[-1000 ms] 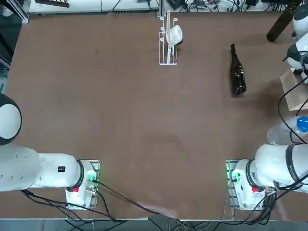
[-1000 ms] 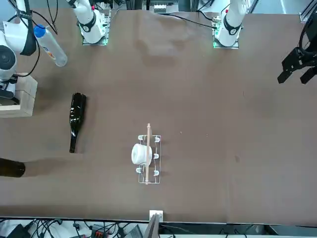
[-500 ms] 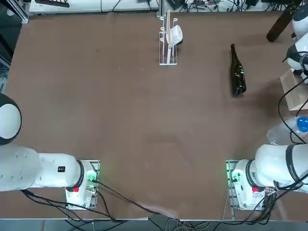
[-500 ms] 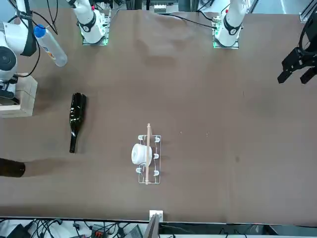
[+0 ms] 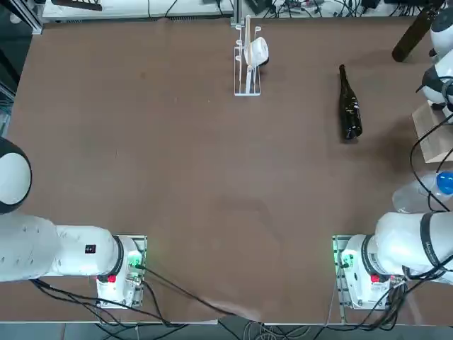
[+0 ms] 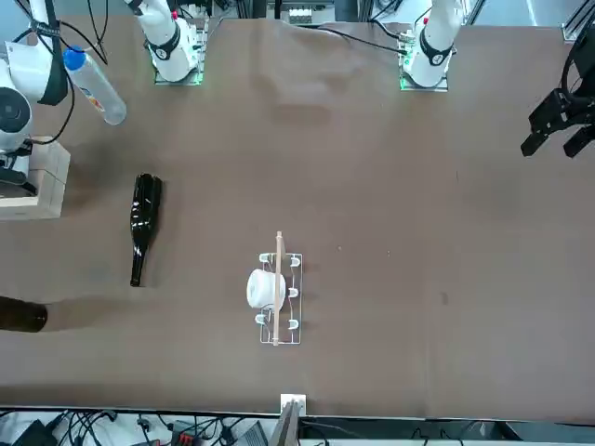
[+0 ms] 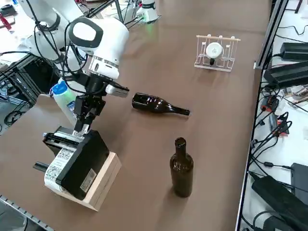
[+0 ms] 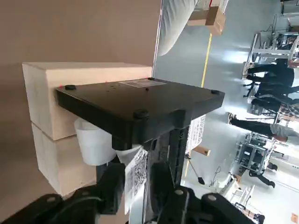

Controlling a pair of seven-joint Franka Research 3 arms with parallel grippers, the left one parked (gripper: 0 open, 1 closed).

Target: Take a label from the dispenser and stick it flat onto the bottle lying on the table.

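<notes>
Two Fingers (image 8: 112,186) Apart at the Dispenser (image 7: 83,161)

The right gripper (image 8: 137,184) works at the black dispenser, a white printed label (image 8: 136,174) between its parted fingers. The dark bottle (image 7: 156,104) lies on the brown table (image 7: 139,159), near an upright brown bottle (image 7: 182,171).

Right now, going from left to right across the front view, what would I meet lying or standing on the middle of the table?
The dark bottle on its side, then the white roll, then the level wooden stick of the white wire rack.
</notes>
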